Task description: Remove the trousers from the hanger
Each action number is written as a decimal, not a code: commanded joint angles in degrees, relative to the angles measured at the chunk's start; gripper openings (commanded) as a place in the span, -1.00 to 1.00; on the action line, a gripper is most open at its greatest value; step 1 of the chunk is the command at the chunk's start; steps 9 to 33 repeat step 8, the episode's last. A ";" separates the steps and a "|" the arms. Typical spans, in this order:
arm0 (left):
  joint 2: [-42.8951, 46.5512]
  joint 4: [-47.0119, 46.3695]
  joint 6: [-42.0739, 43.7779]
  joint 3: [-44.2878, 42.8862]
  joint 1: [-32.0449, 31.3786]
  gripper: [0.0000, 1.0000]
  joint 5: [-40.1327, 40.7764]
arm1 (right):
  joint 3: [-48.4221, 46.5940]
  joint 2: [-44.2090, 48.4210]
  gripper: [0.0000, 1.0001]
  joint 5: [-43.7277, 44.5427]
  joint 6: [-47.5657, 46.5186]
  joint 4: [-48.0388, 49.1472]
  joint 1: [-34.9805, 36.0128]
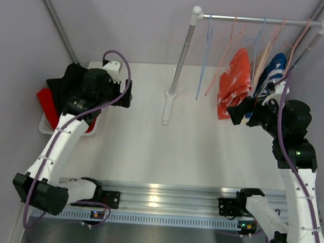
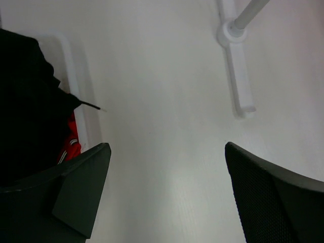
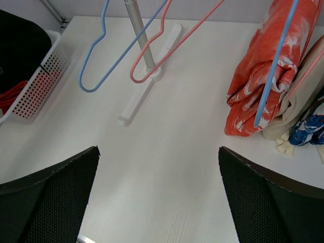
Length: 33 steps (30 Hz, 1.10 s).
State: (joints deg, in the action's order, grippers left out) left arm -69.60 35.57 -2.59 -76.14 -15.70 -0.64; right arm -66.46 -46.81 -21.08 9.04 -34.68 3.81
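Observation:
The black trousers (image 1: 67,80) and the red trousers (image 1: 46,103) lie in a white basket (image 1: 90,129) at the table's left edge. In the left wrist view the black pair (image 2: 25,101) covers most of the red pair (image 2: 71,144), and a drawstring (image 2: 92,106) hangs over the basket rim (image 2: 76,91). My left gripper (image 1: 125,94) is open and empty, just right of the basket, over bare table (image 2: 167,172). My right gripper (image 1: 236,113) is open and empty (image 3: 159,172), well above the table, in front of the hanging orange-and-white garment (image 1: 235,82).
A clothes rack (image 1: 181,50) stands at the back, its foot (image 2: 238,66) on the table. It holds an empty blue hanger (image 3: 96,71), an empty pink hanger (image 3: 152,55), the orange-and-white garment (image 3: 263,76), a beige piece (image 3: 298,106) and a blue-and-white garment (image 1: 271,73).

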 commanded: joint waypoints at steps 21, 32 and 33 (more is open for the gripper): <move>7.20 -3.58 1.18 2.40 1.64 0.98 12.77 | -4.21 -3.20 0.99 -2.21 -1.39 4.88 -0.21; 7.20 -3.58 1.18 2.40 1.64 0.98 12.77 | -4.21 -3.20 0.99 -2.21 -1.39 4.88 -0.21; 7.20 -3.58 1.18 2.40 1.64 0.98 12.77 | -4.21 -3.20 0.99 -2.21 -1.39 4.88 -0.21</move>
